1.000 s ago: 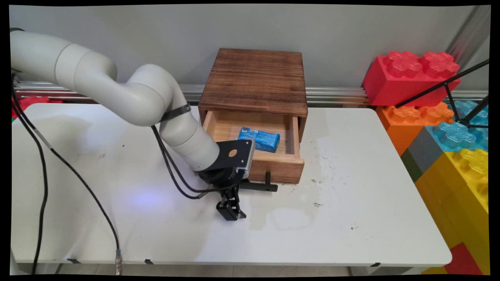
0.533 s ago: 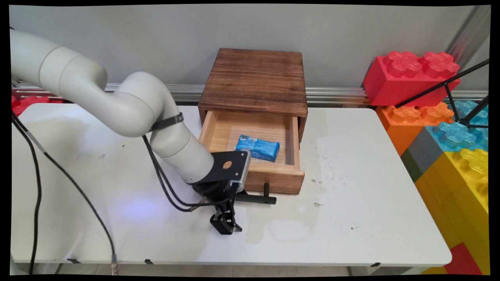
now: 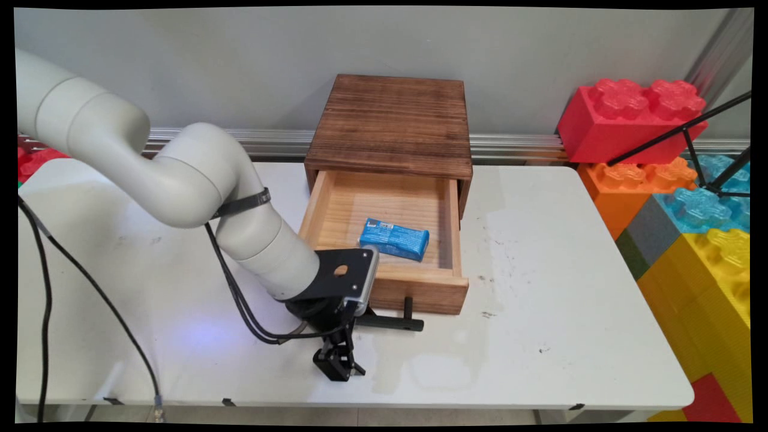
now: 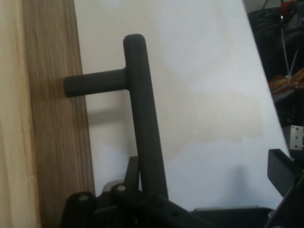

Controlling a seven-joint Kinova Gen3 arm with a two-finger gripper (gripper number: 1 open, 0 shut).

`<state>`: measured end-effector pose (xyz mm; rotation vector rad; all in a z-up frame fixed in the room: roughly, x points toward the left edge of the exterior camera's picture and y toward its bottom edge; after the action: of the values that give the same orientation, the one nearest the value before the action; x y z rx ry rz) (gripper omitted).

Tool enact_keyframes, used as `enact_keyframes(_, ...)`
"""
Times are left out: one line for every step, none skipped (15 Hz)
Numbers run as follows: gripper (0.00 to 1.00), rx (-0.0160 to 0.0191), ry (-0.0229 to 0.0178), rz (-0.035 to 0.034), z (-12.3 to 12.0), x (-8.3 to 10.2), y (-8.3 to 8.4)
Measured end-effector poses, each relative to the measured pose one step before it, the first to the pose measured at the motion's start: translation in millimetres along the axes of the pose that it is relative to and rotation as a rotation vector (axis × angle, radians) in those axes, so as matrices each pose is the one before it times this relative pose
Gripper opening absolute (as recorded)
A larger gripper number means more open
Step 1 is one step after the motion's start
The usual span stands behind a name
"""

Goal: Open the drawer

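Drawer (image 3: pixel 420 293) farther out than a second ago, spread claw (image 3: pixel 337 367) against its black handle (image 4: pixel 142 118)

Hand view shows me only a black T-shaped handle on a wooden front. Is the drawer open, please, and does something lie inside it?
Observer: Yes. In the main view the drawer stands pulled out of a dark wooden cabinet, and a blue packet lies flat in it, toward the front.
Operator: Where on the table does this cabinet stand?
Observer: At the far edge of the white table, near the wall, about midway along that edge.
Operator: Is there something beside the table?
Observer: Large toy bricks are stacked off its right end: red on top, then orange, blue and yellow below.
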<state>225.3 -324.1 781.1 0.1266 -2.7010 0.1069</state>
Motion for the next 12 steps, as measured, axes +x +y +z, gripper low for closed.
enact_keyframes(1.00, -0.00207, 0.00052, 0.00036, -0.35, 0.06, 2.64)
enact_keyframes(1.00, -0.00197, 0.00095, 0.00016, -0.50, 0.13, 2.99)
enact_keyframes(1.00, -0.00201, 0.00124, 0.00000, -0.54, 0.26, 3.05)
enact_keyframes(1.00, -0.00191, 0.00128, 0.00046, -0.48, 0.40, 2.47)
enact_keyframes(1.00, -0.00240, 0.00214, 0.00116, -0.70, 0.65, 3.20)
enact_keyframes(1.00, -0.00171, 0.00189, 0.00146, -0.52, 0.61, 2.21)
enact_keyframes(1.00, -0.00154, 0.00189, 0.00107, -0.65, 0.60, 2.34)
enact_keyframes(1.00, -0.00172, 0.00202, 0.00106, -0.74, 0.69, 2.58)
enact_keyframes(1.00, -0.00136, 0.00213, 0.00076, -0.78, 0.65, 2.39)
enact_keyframes(1.00, 0.00003, 0.00137, -0.00002, -0.71, 0.48, 1.56)
enact_keyframes(1.00, 0.00149, 0.00209, 0.00014, -0.99, 0.63, 1.36)
enact_keyframes(1.00, 0.00285, 0.00232, -0.00006, -1.06, 0.59, 0.86)
